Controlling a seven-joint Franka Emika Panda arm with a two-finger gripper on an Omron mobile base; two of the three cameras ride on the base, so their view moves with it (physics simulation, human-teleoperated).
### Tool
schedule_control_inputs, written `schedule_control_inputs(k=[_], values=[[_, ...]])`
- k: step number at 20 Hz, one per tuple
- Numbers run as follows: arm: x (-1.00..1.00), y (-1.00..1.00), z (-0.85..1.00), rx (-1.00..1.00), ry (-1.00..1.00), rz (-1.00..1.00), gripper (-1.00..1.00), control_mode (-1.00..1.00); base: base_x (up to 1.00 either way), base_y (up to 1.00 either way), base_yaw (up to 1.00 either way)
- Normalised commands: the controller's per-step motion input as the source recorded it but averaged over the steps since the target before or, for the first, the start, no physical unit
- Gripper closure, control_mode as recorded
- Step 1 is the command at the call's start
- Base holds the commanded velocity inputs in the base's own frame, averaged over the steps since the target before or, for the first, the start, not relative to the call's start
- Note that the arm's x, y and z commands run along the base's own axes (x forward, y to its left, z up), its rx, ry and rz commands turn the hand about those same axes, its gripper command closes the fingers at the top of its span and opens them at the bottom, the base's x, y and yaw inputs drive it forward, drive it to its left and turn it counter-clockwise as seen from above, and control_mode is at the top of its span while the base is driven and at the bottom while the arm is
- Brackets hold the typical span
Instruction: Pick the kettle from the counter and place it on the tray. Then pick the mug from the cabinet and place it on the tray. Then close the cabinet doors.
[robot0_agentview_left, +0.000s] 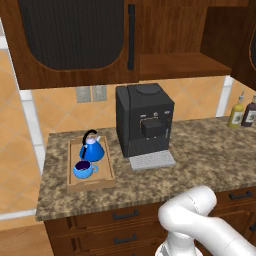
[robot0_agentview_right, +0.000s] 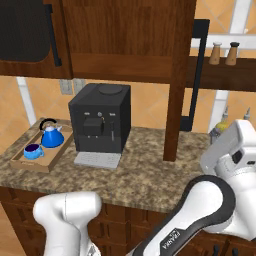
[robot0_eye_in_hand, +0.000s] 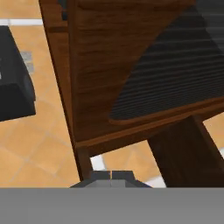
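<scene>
Two blue items, kettle (robot0_agentview_left: 93, 148) & mug (robot0_agentview_left: 83, 169), are sitting on tray (robot0_agentview_left: 75, 186) near worktop's (robot0_agentview_left: 200, 155) left edge. Hand (robot0_eye_in_hand: 111, 175) is pressed together, gripping nothing, facing a cabinet door (robot0_eye_in_hand: 144, 70).

We see a glossy blue kettle (robot0_agentview_left: 93, 149) with a black handle, and a shiny bright-blue mug (robot0_agentview_left: 83, 170), both on a pale, matt wooden tray (robot0_agentview_left: 91, 184). The counter (robot0_agentview_left: 200, 150) looks like speckled brown-grey polished stone. The coffee machine (robot0_agentview_left: 144, 120) looks like matt black plastic. The cabinet doors (robot0_agentview_left: 70, 40) are dark, grainy wood with ribbed black panels.
</scene>
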Motion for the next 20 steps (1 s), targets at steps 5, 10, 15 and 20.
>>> schedule_control_inputs(k=[5, 10, 15, 20], values=[[0.00, 0.90, 0.20, 0.00, -0.24, 0.14, 1.00, -1.00, 0.00, 0.00, 0.00], [0.00, 1.00, 0.31, 0.00, -0.25, 0.11, 1.00, -1.00, 0.00, 0.00, 0.00], [0.00, 0.87, 0.57, 0.00, -0.33, 0.09, 1.00, -1.00, 0.00, 0.00, 0.00], [0.00, 0.79, 0.54, 0.00, -0.30, 0.07, 1.00, -1.00, 0.00, 0.00, 0.00]])
